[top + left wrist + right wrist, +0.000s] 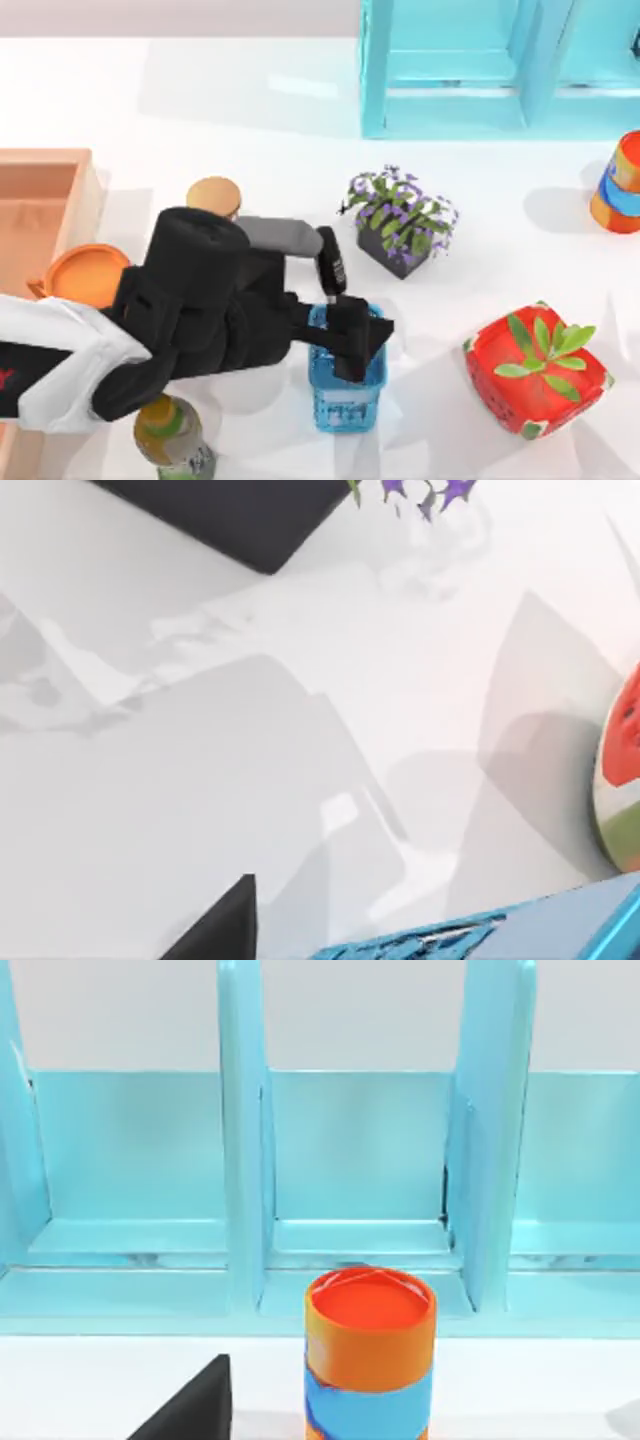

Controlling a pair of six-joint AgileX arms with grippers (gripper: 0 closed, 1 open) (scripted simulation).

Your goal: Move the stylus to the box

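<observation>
Our left end effector (352,345) hovered over the blue mesh basket (345,400), apparently not yet gripping the stylus (331,262). Next move: lower down into the basket.

Overhead view down on table (250,110), left wrist close over blue basket (520,930), right wrist facing shelf (360,1160)

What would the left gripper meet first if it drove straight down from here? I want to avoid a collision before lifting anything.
Most likely the small blue mesh basket: in the top view the left gripper hangs directly over its rim, and the left wrist view shows the basket's edge close below. Depth is unclear.
</observation>
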